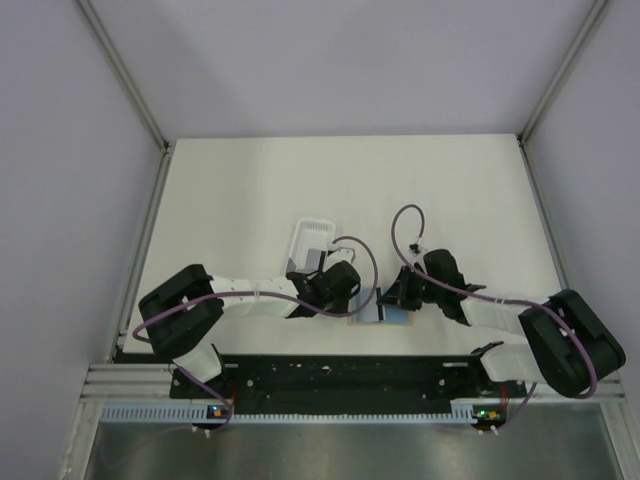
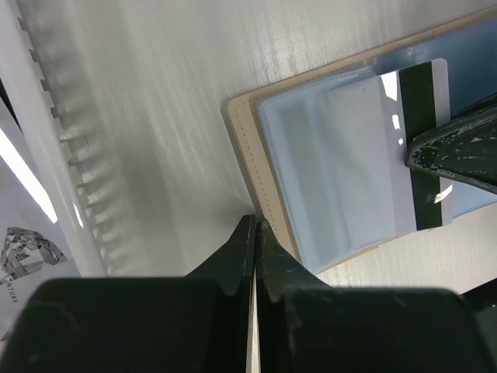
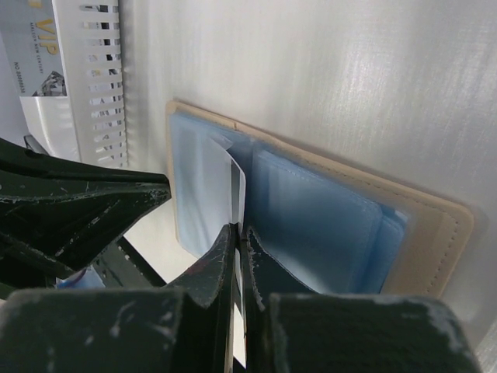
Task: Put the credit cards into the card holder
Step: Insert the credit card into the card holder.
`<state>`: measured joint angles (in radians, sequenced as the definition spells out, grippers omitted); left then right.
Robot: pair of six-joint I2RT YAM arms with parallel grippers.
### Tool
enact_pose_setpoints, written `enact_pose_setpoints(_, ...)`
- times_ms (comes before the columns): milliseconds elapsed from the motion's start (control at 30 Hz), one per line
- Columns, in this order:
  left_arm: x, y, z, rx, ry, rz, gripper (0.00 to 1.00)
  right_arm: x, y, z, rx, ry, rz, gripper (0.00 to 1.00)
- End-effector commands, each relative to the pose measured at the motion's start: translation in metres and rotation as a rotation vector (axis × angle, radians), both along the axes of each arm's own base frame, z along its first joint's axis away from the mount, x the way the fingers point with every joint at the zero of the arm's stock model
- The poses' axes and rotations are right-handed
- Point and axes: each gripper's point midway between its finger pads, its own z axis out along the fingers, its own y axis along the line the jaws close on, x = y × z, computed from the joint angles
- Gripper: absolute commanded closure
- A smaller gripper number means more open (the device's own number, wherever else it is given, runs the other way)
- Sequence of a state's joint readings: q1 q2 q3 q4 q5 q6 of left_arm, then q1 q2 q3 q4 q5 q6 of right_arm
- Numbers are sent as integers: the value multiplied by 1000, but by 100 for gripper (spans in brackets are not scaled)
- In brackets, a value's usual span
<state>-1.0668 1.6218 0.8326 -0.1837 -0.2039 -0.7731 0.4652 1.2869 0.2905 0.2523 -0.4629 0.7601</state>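
The tan card holder lies open near the table's front edge, its light blue inside facing up. My right gripper is shut on a credit card, seen edge-on here. In the left wrist view this pale card with its black stripe sits partly inside a translucent pocket, and the right fingers clamp its outer end. My left gripper is shut with nothing between its fingers, tips at the holder's tan border. In the top view the two grippers are apart, the left at the holder's left edge and the right over the holder.
A long white slotted basket stands just behind the left gripper, with a printed card lying in it. Its slotted wall runs close beside the holder. The black base rail borders the front edge.
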Motion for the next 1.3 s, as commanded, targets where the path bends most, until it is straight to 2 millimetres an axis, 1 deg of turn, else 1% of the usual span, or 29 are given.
enact_pose_setpoints(0, -1, -3, -3, 0, 7, -1, 100, -8, 0, -18, -90, 39, 5, 100)
enact_pose_setpoints(67, -1, -3, -2, 0, 5, 0, 100, -8, -1, -20, -125, 43, 5, 100)
enact_pose_setpoints(133, -1, -3, -2, 0, 4, -2, 100, -6, -1, -17, -145, 33, 17, 98)
enact_pose_setpoints(233, -1, -3, -2, 0, 4, -2, 100, -3, -3, -6, -193, -1, 36, 80)
enact_pose_setpoints(267, 0, -3, -3, 0, 4, -2, 100, -5, -7, -4, -216, -1, 38, 76)
enact_pose_setpoints(300, 0, -4, -2, -3, 3, -3, 100, -3, -8, 0, -226, -14, 36, 65)
enact_pose_setpoints(333, 0, -3, -2, -2, 1, -1, 100, -2, -10, 5, -235, -26, 36, 58)
enact_pose_setpoints(400, 0, -4, -2, -3, 0, -3, 100, -1, -13, 11, -248, -38, 30, 53)
enact_pose_setpoints(567, -1, -4, -4, -4, 6, 1, 100, -4, -16, 15, -258, -38, 35, 50)
enact_pose_setpoints(700, -1, -3, -4, -6, 6, 0, 100, -3, -22, 19, -290, -46, 24, 47)
enact_pose_setpoints(833, -1, -3, -4, -4, 6, 0, 100, 2, -29, 33, -314, -89, -5, 46)
enact_pose_setpoints(900, -1, -5, -4, -9, 10, 0, 100, 3, -33, 36, -333, -95, -18, 46)
enact_pose_setpoints(1000, -2, -9, -4, -19, 16, -5, 100, 2, -31, 37, -328, -89, -3, 46)
enact_pose_setpoints(1100, -1, -9, -4, -22, 17, -5, 100, 1, -23, 39, -300, -83, 23, 46)
enact_pose_setpoints(1133, -2, -9, -4, -22, 18, -7, 100, 4, -27, 40, -319, -86, 10, 46)
enact_pose_setpoints(1233, -2, -6, -3, -20, 16, 0, 100, 13, -46, 45, -412, -114, -68, 46)
enact_pose_setpoints(1267, -3, -6, -2, -21, 13, 2, 100, 14, -49, 47, -427, -119, -79, 46)
